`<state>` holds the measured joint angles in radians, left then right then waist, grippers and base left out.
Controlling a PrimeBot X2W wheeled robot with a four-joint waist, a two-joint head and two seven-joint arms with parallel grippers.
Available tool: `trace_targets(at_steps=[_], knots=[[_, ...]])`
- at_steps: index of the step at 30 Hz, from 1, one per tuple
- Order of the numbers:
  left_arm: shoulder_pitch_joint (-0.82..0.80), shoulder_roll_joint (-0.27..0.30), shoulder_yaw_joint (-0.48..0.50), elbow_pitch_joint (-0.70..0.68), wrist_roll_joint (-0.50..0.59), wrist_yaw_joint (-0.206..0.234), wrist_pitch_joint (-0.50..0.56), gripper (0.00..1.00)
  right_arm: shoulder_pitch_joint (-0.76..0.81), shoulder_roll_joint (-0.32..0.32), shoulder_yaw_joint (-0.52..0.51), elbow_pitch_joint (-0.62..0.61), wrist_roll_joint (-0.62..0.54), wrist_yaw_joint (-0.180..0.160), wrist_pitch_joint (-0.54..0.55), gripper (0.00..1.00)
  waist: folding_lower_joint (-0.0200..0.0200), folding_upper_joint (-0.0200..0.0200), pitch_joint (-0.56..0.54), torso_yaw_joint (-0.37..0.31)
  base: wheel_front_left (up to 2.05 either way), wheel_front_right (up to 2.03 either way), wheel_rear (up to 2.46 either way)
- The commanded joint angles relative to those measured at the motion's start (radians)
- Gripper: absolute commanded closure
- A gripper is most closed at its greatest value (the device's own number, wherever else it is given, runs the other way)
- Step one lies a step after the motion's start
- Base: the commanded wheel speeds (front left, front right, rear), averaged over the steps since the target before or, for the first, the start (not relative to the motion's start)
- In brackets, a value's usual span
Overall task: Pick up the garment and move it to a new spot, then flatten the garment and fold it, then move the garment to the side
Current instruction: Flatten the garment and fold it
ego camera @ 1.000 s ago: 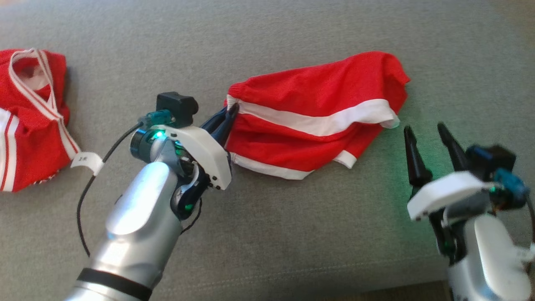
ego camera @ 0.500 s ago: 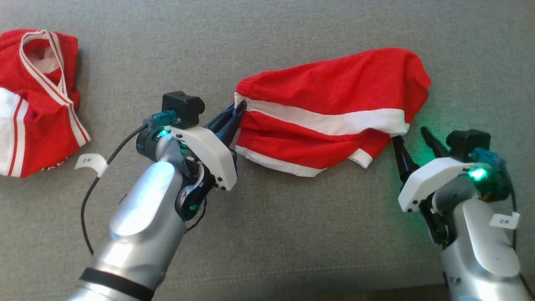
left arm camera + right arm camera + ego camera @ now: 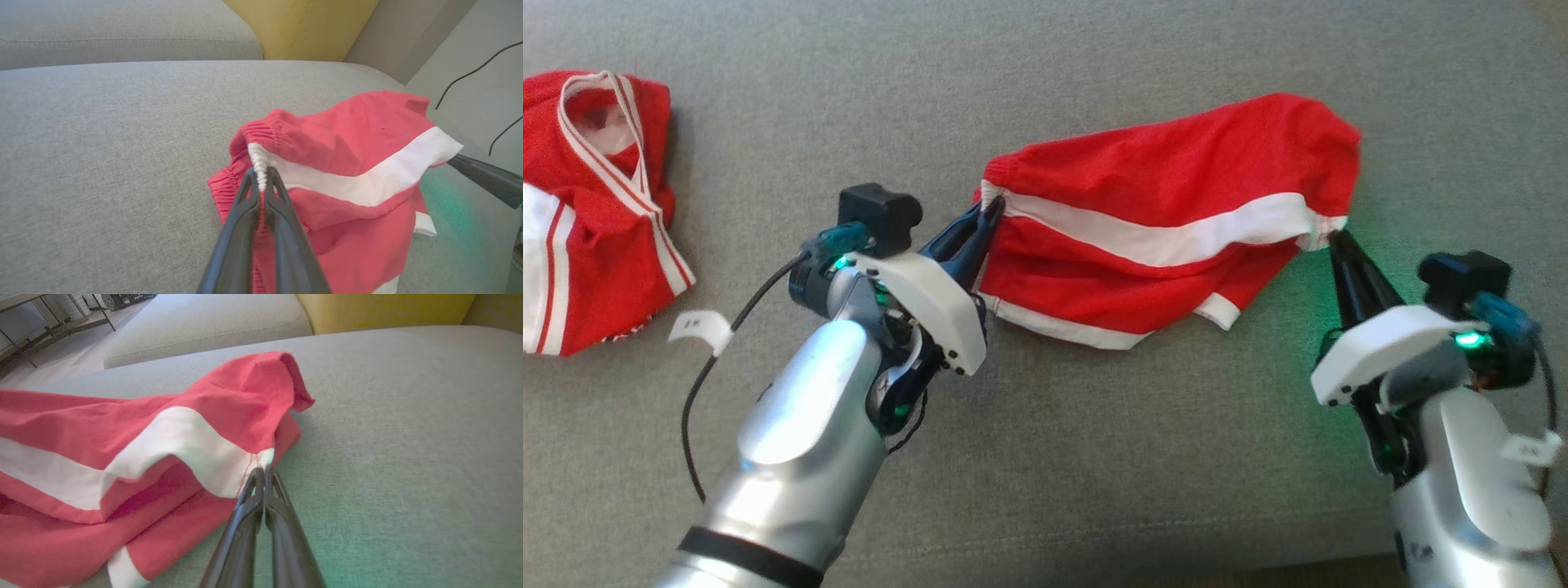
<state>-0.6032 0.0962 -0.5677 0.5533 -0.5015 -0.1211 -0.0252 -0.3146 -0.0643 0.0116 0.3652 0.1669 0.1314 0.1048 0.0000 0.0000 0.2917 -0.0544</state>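
On the grey sofa (image 3: 1094,457), the left gripper (image 3: 992,212) pinches the waistband of the red shorts (image 3: 1176,180); the right gripper (image 3: 1334,238) clamps their right white hem.

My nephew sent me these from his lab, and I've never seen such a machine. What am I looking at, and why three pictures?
It is a two-armed robot working over a grey sofa seat. One picture looks down from a camera on its head. The other two come from a camera on each wrist, looking along that arm's two long dark fingers. A pair of red shorts with a white stripe lies crumpled on the seat. The left pincer is shut on the elastic waistband end. The right pincer is shut on the white hem corner at the opposite end. A second red and white garment lies off to the robot's left, untouched.
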Motion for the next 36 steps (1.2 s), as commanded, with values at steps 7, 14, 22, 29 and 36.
trace_targets(at_steps=[7, 14, 22, 29, 36], knots=[[0.008, 0.056, 0.044, -0.072, 0.011, 0.024, -0.058, 1.0, 0.066, 0.012, -0.016, -0.192, -0.019, -0.001, -0.051, 1.0, 0.0, 0.0, -0.046, -0.019, 0.0, 0.0, 0.0], [0.025, 0.1, 0.066, -0.197, 0.04, 0.067, -0.126, 1.0, 0.065, 0.007, -0.024, -0.363, -0.034, -0.001, -0.053, 1.0, 0.0, 0.0, -0.109, -0.009, 0.0, 0.0, 0.0], [0.005, 0.176, 0.115, -0.414, 0.054, 0.109, -0.104, 1.0, -0.013, -0.051, -0.045, -0.556, -0.042, -0.001, -0.017, 1.0, 0.0, 0.0, -0.193, 0.022, 0.0, 0.0, 0.0], [-0.051, 0.243, 0.156, -0.608, 0.067, 0.144, -0.015, 1.0, -0.086, -0.093, -0.074, -0.696, -0.033, -0.001, 0.033, 1.0, 0.0, 0.0, -0.239, 0.041, 0.0, 0.0, 0.0], [-0.071, 0.252, 0.175, -0.666, 0.045, 0.159, 0.027, 1.0, -0.138, -0.088, -0.076, -0.673, 0.026, -0.001, 0.07, 1.0, 0.0, 0.0, -0.222, 0.037, 0.0, 0.0, 0.0]])
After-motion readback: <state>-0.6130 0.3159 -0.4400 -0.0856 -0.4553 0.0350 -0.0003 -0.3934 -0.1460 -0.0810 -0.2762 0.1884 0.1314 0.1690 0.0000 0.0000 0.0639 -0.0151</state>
